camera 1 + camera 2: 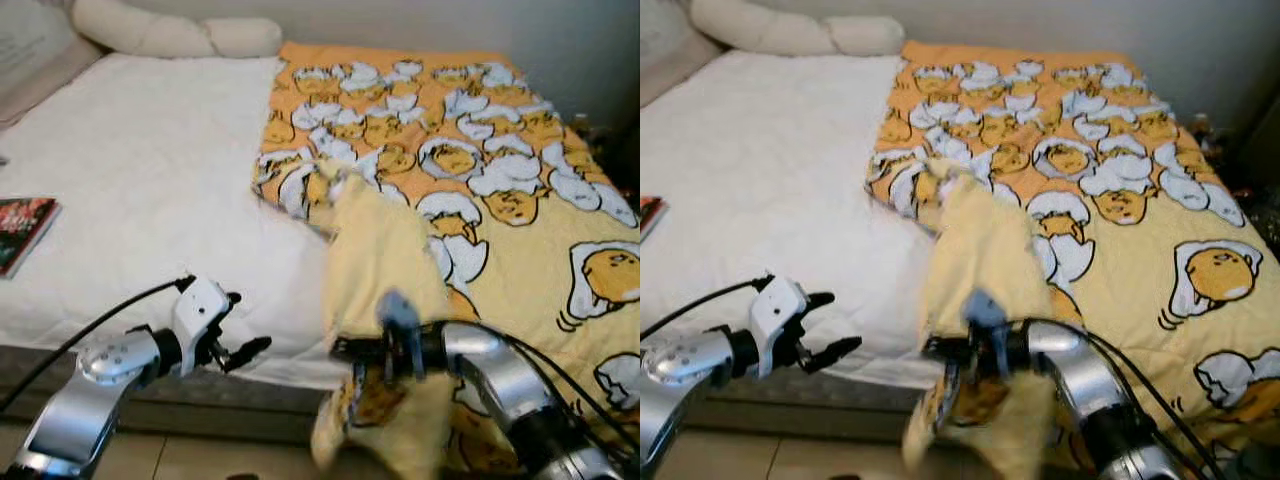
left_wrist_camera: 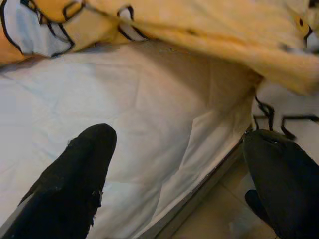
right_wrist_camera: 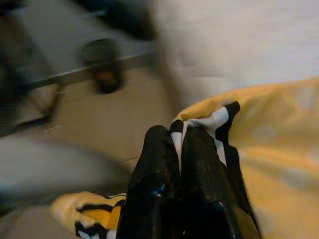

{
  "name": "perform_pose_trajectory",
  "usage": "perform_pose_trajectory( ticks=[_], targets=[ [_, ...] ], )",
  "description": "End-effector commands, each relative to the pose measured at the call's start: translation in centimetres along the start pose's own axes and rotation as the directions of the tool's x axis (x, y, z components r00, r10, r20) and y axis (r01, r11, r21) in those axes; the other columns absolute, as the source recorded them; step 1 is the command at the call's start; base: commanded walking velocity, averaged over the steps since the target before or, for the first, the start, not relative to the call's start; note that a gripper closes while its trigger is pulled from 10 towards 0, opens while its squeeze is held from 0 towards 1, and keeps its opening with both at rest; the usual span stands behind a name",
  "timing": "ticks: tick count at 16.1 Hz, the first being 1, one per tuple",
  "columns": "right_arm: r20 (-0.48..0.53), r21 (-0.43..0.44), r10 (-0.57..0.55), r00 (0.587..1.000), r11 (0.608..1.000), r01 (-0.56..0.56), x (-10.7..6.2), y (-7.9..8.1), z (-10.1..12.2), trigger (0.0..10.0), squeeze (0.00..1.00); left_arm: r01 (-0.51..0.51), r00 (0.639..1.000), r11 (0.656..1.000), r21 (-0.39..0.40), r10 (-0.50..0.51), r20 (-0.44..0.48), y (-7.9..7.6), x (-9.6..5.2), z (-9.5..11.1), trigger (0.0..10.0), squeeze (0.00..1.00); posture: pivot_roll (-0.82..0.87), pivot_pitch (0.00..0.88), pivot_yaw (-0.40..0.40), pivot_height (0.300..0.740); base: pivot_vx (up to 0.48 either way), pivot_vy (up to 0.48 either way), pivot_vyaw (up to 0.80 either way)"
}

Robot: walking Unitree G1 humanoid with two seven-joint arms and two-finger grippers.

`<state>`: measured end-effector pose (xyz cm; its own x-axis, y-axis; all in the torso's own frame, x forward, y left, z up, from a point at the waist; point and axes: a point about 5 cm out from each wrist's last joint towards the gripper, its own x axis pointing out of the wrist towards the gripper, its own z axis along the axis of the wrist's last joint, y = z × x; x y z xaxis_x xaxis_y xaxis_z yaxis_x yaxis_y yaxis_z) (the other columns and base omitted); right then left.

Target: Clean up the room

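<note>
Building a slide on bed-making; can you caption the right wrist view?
Right gripper pinches the yellow egg-print blanket's edge between shut fingers, above the floor beside the bed.

A white-sheeted bed (image 1: 150, 180) is seen spread out ahead of the left fingers (image 1: 252, 349). A long cream pillow (image 1: 170, 35) is laid at its head, well beyond them. A red-covered book (image 1: 22, 232), possibly a magazine, is placed on the sheet, well to the left of those fingers. Beige floor (image 2: 219, 216) is shown below them.
</note>
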<state>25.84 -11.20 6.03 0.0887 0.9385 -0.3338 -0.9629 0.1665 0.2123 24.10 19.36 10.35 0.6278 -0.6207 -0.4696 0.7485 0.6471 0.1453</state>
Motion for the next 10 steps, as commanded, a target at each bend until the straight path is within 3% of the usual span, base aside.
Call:
perform_pose_trajectory(
  ticks=[1, 3, 4, 5, 6, 7, 10],
  targets=[
    [0.003, -0.004, 0.08, 0.997, 0.997, -0.08, -0.5, 0.4, 0.5, 0.0, 0.0, 0.007, 1.0, 1.0, 0.01, -0.007, -0.004, 0.2, 0.0, 0.2, 10.0, 0.96, 0.14, 0.0, 0.023, 0.74, 0.0, 0.0, 0.0],
    [-0.078, -0.015, 0.086, 0.993, 0.996, -0.087, -0.7, 0.7, -1.3, 0.0, 0.0, 0.007, 1.0, 1.0, 0.012, -0.007, -0.008, 0.3, -0.1, 0.1, 10.0, 0.96, 0.14, 0.0, 0.021, 0.74, 0.0, 0.0, 0.0],
    [-0.128, 0.006, 0.013, 0.992, 1.0, -0.012, -0.1, 0.0, -3.2, 10.0, 0.0, 0.006, 1.0, 1.0, 0.013, -0.006, -0.01, 0.3, -0.2, 0.1, 10.0, 0.96, 0.14, 0.0, 0.02, 0.74, 0.0, 0.0, 0.0],
    [-0.158, 0.019, -0.019, 0.987, 1.0, 0.023, 0.3, -0.2, -4.3, 10.0, 0.0, 0.006, 1.0, 1.0, 0.013, -0.006, -0.01, 0.3, -0.2, 0.1, 10.0, 0.96, 0.14, 0.0, 0.02, 0.74, 0.0, 0.0, 0.0],
    [-0.185, 0.043, -0.048, 0.981, 0.997, 0.057, 0.8, -0.4, -5.2, 10.0, 0.6, 0.006, 1.0, 1.0, 0.013, -0.006, -0.01, 0.3, -0.2, 0.1, 10.0, 0.96, 0.14, 0.0, 0.023, 0.74, 0.0, 0.0, 0.0],
    [-0.201, 0.078, -0.088, 0.976, 0.991, 0.105, 1.4, -0.5, -5.8, 10.0, 1.0, 0.007, 1.0, 1.0, 0.012, -0.007, -0.009, 0.2, -0.2, 0.1, 10.0, 0.96, 0.14, 0.0, 0.024, 0.74, 0.0, 0.0, 0.0],
    [-0.224, 0.085, -0.151, 0.963, 0.981, 0.174, 1.3, -0.8, -6.8, 10.0, 1.0, 0.009, 1.0, 1.0, 0.008, -0.008, -0.008, 0.1, -0.1, 0.0, 10.0, 0.96, 0.12, 0.0, 0.037, 0.74, 0.0, 0.0, 0.0]
  ],
)
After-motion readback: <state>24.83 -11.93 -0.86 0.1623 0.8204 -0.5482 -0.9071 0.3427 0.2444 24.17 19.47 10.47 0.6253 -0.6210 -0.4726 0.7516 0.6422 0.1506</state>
